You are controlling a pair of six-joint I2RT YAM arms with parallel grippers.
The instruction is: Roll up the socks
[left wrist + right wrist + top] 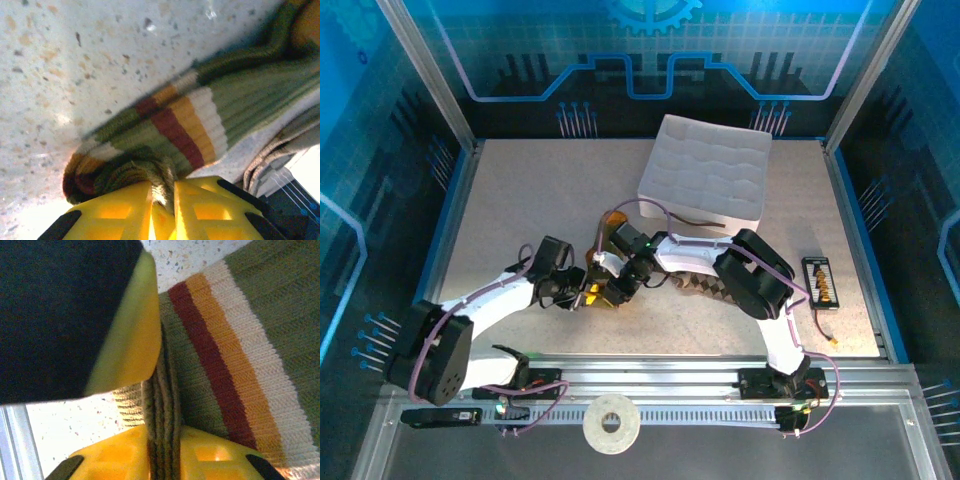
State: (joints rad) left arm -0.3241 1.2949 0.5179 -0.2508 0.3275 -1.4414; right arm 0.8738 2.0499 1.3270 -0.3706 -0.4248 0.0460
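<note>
The olive green sock [612, 220] lies mid-table, its orange toe toward the white box. Its striped cuff [180, 125] is bunched between the two grippers. My left gripper [585, 293] [162, 187] is shut, its yellow fingers pinching a fold of that cuff. My right gripper [618, 290] [162, 432] faces it from the right, its fingers closed on several folded layers of the same cuff [220, 350]. The left gripper's finger [130, 335] sits just above those layers. The brown-and-tan diamond checked sock [705, 287] lies under the right arm, partly hidden.
A white quilted box [705, 170] stands at the back, right of centre. A black device with a cable [820, 280] lies near the right edge. A roll of tape [611, 424] sits on the front rail between the arm bases.
</note>
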